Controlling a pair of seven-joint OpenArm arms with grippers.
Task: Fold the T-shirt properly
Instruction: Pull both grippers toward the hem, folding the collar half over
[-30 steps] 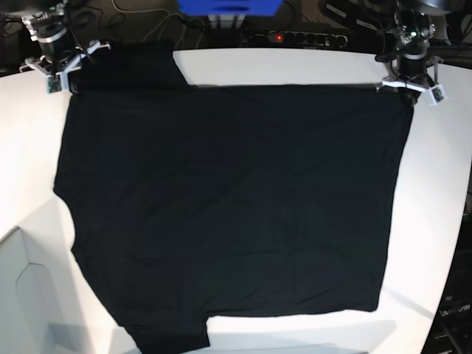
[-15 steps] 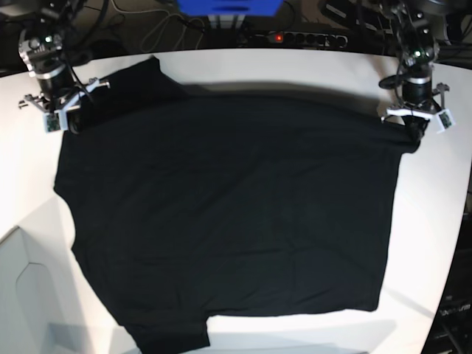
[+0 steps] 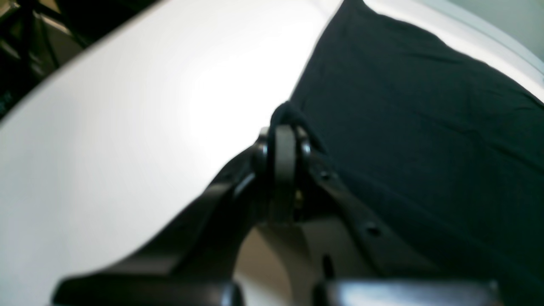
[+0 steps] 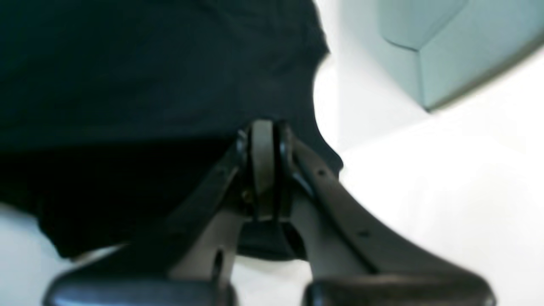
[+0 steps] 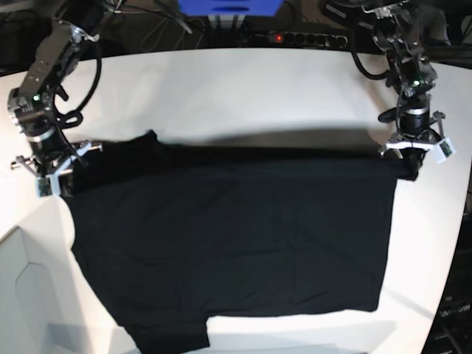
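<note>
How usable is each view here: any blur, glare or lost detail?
Left wrist view: soft and blurred, the white table blown out by glare beside the T-shirt. Right wrist view: blurrier, the T-shirt nearly featureless black. Base view: sharpest, yet the black cloth shows few folds; a soft shadow lies behind its raised edge.

The T-shirt is covering the middle of the table from about 9 o'clock round to 6. Bare tabletop is lying open from 10 to 2 o'clock, and down the 3 o'clock edge. Both arms are occupying the cloth's far corners: right gripper at 9, left gripper at 3. Cables and a power strip are crowding 12 o'clock beyond the rim.
</note>
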